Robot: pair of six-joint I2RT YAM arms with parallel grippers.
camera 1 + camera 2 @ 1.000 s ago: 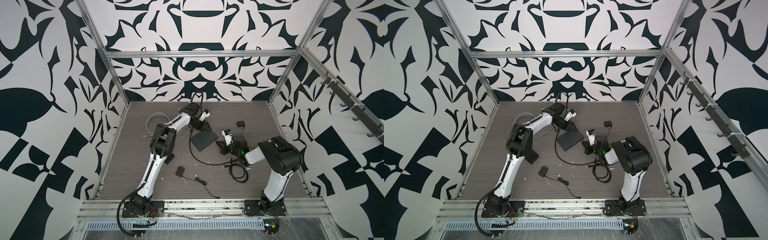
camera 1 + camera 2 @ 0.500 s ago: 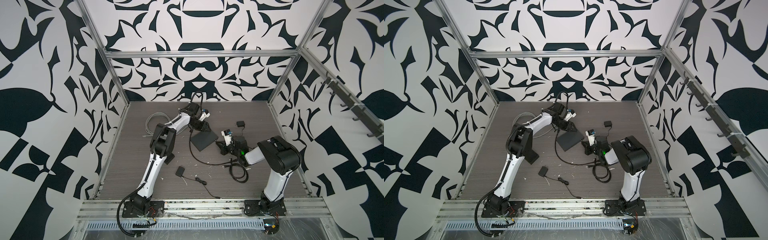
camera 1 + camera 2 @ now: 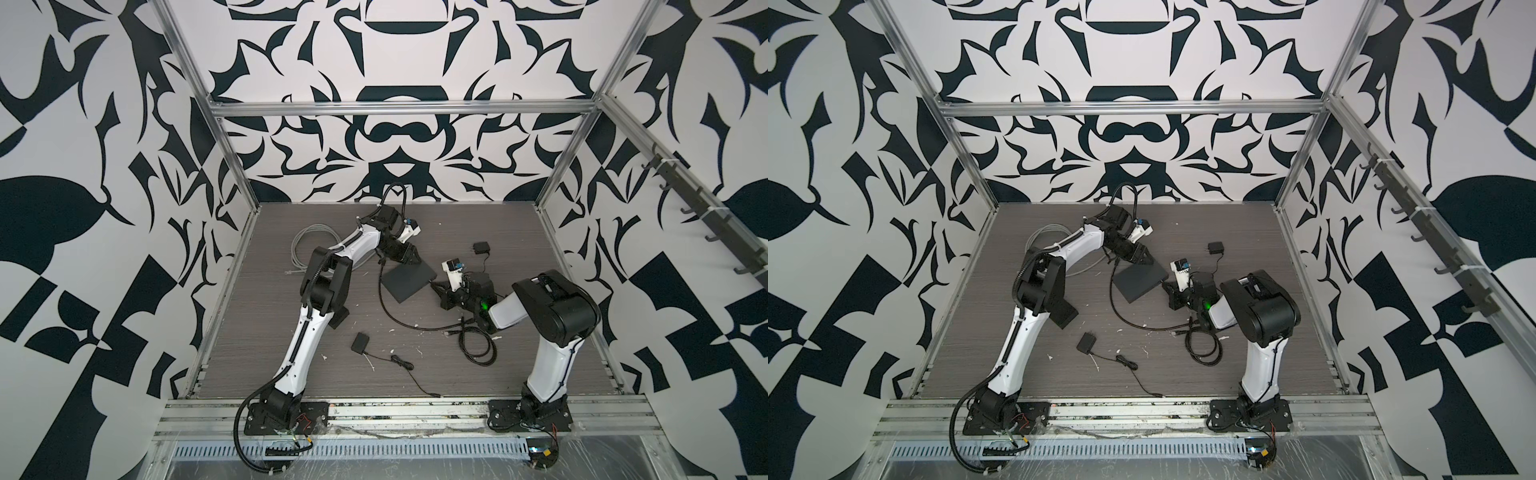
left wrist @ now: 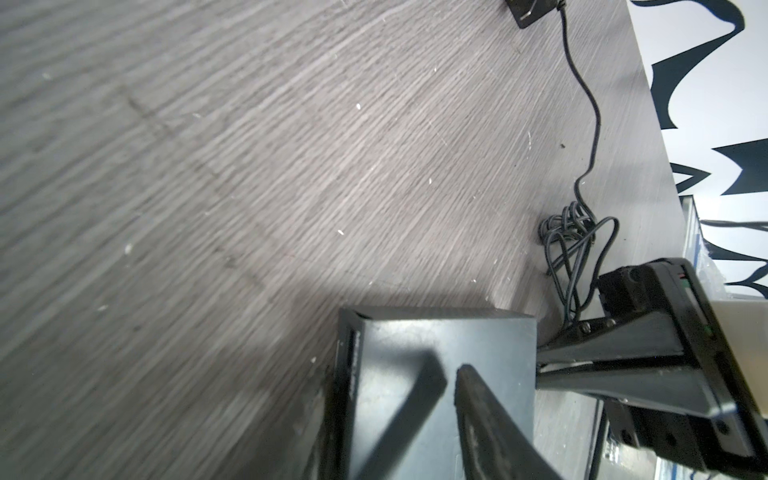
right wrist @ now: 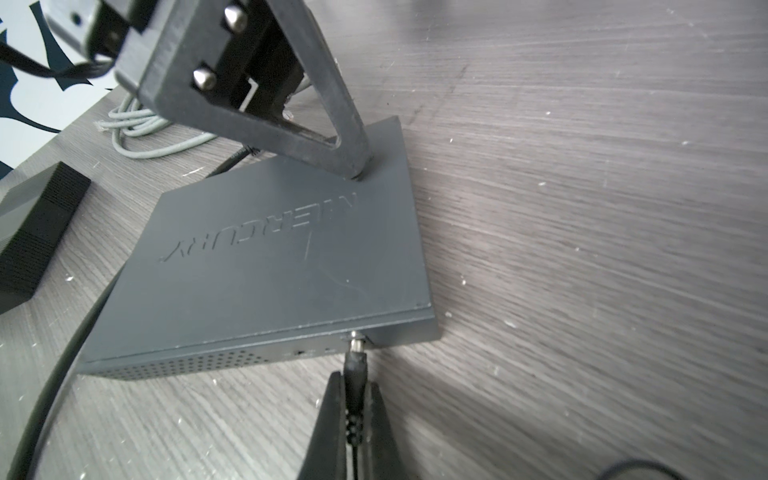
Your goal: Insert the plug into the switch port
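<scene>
Charcoal switch [image 5: 291, 257] pinned at its far corner, plug [image 5: 355, 365] meeting the port [image 5: 353, 336] on its near side.
Starting from the left, the left gripper [image 3: 409, 261] has its jaws apart, and one fingertip [image 5: 358, 164] presses down on the switch's top. The switch lies flat mid-table. The plug's tip is in the port with a metal collar still showing, and the right gripper [image 5: 353, 388] is clamped tight on its black body. Compared with a second ago nothing I can see has shifted: arms, switch and black cable [image 3: 386, 307] lie as they did.
</scene>
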